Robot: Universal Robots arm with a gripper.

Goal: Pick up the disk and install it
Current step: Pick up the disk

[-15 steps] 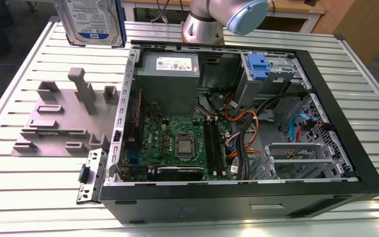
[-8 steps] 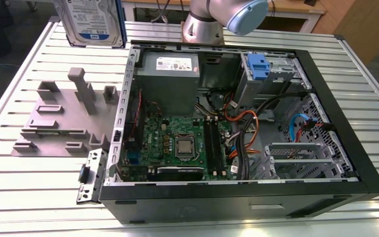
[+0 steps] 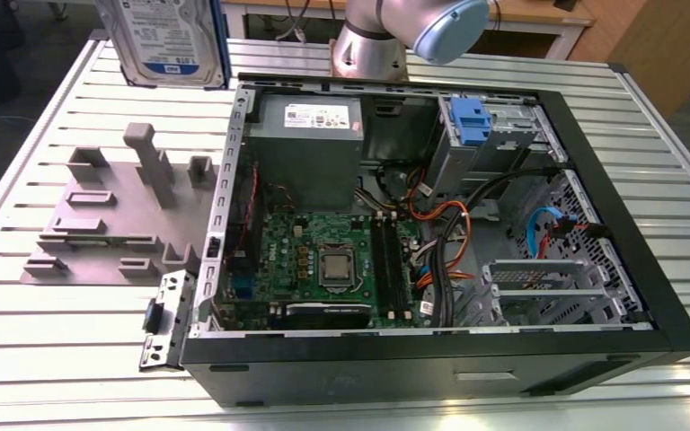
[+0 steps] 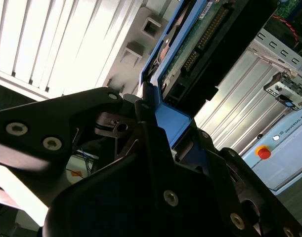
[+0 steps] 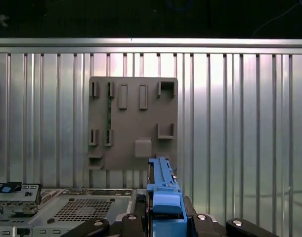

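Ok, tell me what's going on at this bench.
The arm's gripper is clamped on the disk by its blue rail and holds it in the air above the ribbed table. The disk sits neither in the grey holder nor in the open computer case beside it, so it is not yet installed.

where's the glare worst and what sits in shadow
Second wrist view: the table slats blow out to white while the pincer holding the disk is a dark mass. First wrist view: bright bands on the slats beside the grey fixture. Exterior view: even light, the computer case interior dimmer.
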